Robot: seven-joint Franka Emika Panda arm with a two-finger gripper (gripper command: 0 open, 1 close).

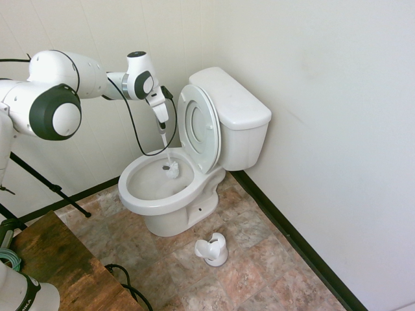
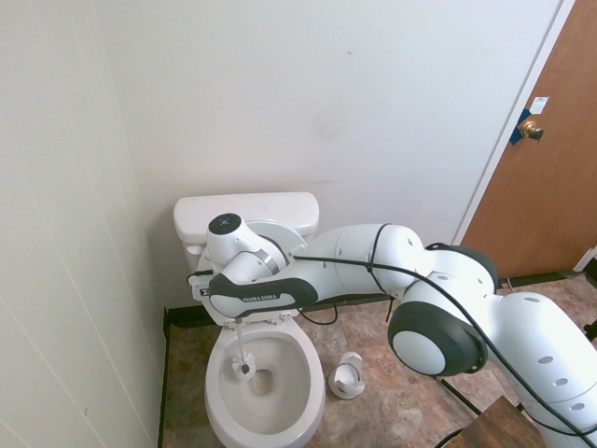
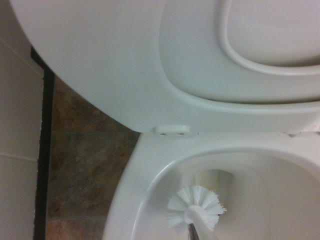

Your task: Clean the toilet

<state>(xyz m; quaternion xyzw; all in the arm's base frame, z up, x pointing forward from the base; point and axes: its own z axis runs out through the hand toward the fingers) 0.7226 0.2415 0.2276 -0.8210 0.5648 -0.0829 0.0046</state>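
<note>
With its seat raised, the glossy white toilet (image 1: 237, 123) stands open.

A mottled brown stone-tile floor (image 1: 259, 272) fills the frame's lower half. The toilet (image 1: 172, 207) stands at centre, a white brush holder (image 1: 213, 249) just below-right of it.

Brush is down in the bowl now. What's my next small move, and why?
Probably sweep the brush head sideways along the bowl wall. The gripper, shut on the brush handle, points down over the toilet, seat and lid are raised, and the bristles sit inside the bowl near the back wall, so scrubbing can begin.
</note>
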